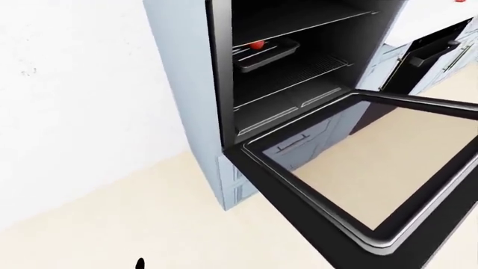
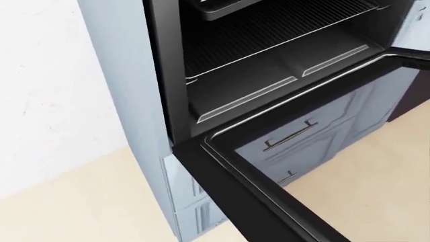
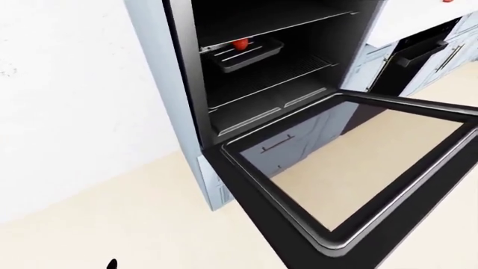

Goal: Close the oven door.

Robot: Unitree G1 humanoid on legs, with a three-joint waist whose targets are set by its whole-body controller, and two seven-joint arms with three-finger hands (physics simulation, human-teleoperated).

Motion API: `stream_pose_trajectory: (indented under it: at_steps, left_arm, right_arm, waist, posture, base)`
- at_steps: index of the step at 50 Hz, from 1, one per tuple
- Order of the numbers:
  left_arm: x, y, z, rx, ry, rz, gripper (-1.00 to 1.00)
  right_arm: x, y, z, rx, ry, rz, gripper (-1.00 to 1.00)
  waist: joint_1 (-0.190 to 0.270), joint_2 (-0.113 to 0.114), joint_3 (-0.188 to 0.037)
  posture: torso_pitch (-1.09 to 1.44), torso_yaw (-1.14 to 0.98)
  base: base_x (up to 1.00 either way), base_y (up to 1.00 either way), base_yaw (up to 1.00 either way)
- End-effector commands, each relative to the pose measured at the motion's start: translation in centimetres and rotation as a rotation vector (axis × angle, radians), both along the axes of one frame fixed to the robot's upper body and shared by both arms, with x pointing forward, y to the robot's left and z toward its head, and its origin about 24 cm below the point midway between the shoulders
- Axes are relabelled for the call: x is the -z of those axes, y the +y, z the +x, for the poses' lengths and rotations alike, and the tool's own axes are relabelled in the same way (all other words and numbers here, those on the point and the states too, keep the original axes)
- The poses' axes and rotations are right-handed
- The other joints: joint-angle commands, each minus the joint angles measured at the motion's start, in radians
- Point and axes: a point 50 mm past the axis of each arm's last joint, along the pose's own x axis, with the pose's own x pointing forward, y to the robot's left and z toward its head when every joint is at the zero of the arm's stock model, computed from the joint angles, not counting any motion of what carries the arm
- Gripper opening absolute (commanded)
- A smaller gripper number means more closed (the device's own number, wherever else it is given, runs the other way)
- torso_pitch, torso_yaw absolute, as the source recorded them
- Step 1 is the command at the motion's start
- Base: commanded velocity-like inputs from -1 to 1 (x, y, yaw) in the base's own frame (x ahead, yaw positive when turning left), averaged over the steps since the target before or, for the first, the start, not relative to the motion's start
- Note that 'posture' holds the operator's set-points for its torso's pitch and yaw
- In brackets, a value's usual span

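A home kitchen is shown.
A built-in oven (image 1: 291, 67) is set in pale blue cabinets (image 1: 183, 84), with handled drawers (image 2: 296, 136) below.

Oven door (image 1: 298, 185) down flat – tray (image 1: 267, 54) on rack inside, wall (image 1: 82, 95) left.

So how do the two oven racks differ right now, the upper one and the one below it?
The upper rack has nothing resting on its visible part, while the lower rack carries a dark tray with a red item in it. The upper rack shows nearly edge-on as a thin line; the lower rack's wire grid is plainly visible. Both sit level inside the oven, behind the open oven door.
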Motion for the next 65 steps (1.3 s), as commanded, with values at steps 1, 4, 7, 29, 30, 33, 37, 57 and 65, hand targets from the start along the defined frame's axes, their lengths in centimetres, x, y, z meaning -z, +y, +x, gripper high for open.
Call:
stream_pose_trajectory:
  at_steps: [1,4,7,29,30,33,37,57,65]
  left_arm:
    - [-0.4,0.6,0.3,-0.003,-0.033,0.026,1.0]
    - [-0.4,0.5,0.3,-0.004,-0.033,0.026,1.0]
    - [-0.4,0.6,0.3,-0.003,-0.032,0.026,1.0]
    - [-0.5,0.3,0.6,0.022,-0.052,0.013,1.0]
    - [-0.5,0.3,0.6,0.019,-0.052,0.012,1.0]
    - [-0.5,0.3,0.6,0.021,-0.053,0.011,1.0]
    - [-0.5,0.2,0.6,0.025,-0.052,0.009,1.0]
    - [-0.6,0.3,0.7,0.034,-0.06,0.026,1.0]
    - [-0.6,0.2,0.7,0.034,-0.062,0.023,1.0]
  right_arm:
    - [-0.6,-0.4,0.7,-0.003,-0.05,-0.022,1.0]
    - [-0.6,-0.4,0.7,-0.004,-0.05,-0.023,1.0]
    - [-0.7,-0.4,0.8,-0.003,-0.051,-0.022,1.0]
    - [-0.6,-0.3,0.8,-0.021,-0.048,-0.021,1.0]
    - [-0.6,-0.3,0.8,-0.022,-0.05,-0.01,1.0]
    - [-0.9,-0.2,1.3,-0.013,-0.078,0.004,1.0]
    - [-1.1,-0.2,1.4,0.005,-0.105,-0.032,1.0]
    - [-1.7,-4.0,1.2,0.471,-0.317,0.336,1.0]
    - [-2.2,-4.8,1.9,0.563,-0.484,0.535,1.0]
  waist:
    - [0.0,-0.003,-0.01]
    - [-0.003,0.001,-0.014]
    - [-0.005,0.002,-0.016]
    - [-0.008,0.005,-0.012]
    - [-0.008,0.006,-0.011]
    - [-0.009,0.007,-0.01]
    - [-0.009,0.008,-0.01]
    - [-0.011,0.002,-0.014]
    - [-0.012,0.002,-0.018]
  posture:
    - [0.0,0.0]
    - [0.0,0.0]
    - [0.0,0.0]
    - [0.0,0.0]
    - [0.0,0.0]
    - [0.0,0.0]
    - [0.0,0.0]
    - [0.0,0.0]
    - [0.0,0.0]
  base:
    - [0.0,0.0,0.0]
    - [0.0,0.0,0.0]
    - [0.0,0.0,0.0]
    - [0.0,0.0,0.0]
    - [0.0,0.0,0.0]
    - [0.0,0.0,0.0]
    - [0.0,0.0,0.0]
    - [0.0,0.0,0.0]
    - [0.0,0.0,0.0]
